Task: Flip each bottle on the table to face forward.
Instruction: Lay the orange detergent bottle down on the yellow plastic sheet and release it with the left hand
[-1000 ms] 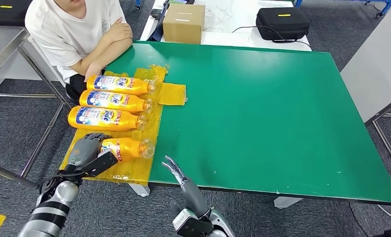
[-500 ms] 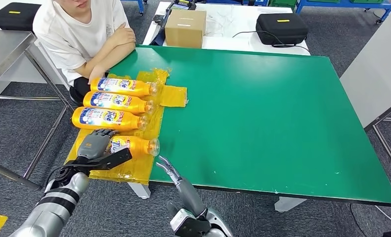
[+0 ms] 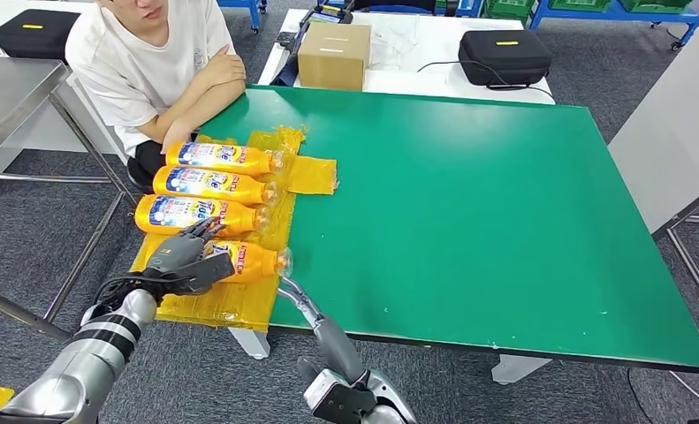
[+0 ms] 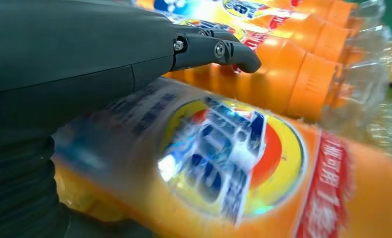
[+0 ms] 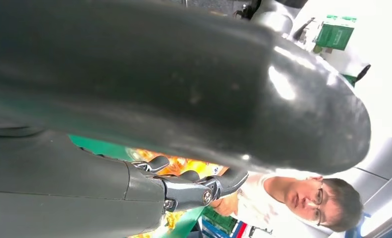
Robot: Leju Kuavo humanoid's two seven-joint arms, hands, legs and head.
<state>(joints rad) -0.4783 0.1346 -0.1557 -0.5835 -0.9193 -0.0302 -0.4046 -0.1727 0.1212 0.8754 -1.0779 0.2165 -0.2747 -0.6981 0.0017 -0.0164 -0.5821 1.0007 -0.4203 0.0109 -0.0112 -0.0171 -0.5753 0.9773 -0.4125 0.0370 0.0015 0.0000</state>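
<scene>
Several orange bottles lie side by side on yellow film (image 3: 311,174) at the green table's (image 3: 469,194) left side, caps pointing right. The three far ones (image 3: 226,158) (image 3: 213,185) (image 3: 200,214) show their blue labels. My left hand (image 3: 182,254) rests open on the nearest bottle (image 3: 253,261) at its base end, thumb on the near side and fingers (image 4: 218,49) stretched over it. Close up, this bottle (image 4: 243,168) shows its round logo label and lies against the palm. My right hand (image 3: 300,299) is open at the table's front edge, just below that bottle's cap.
A person (image 3: 164,62) sits at the table's far left corner, arms folded next to the farthest bottle. A cardboard box (image 3: 333,55) and a black case (image 3: 505,55) stand on the white table behind. A steel table (image 3: 10,88) stands at the left.
The view has shifted a little. My left hand's fingers have straightened out over the nearest bottle, whose label has turned into view. My right hand has crept up toward the table edge.
</scene>
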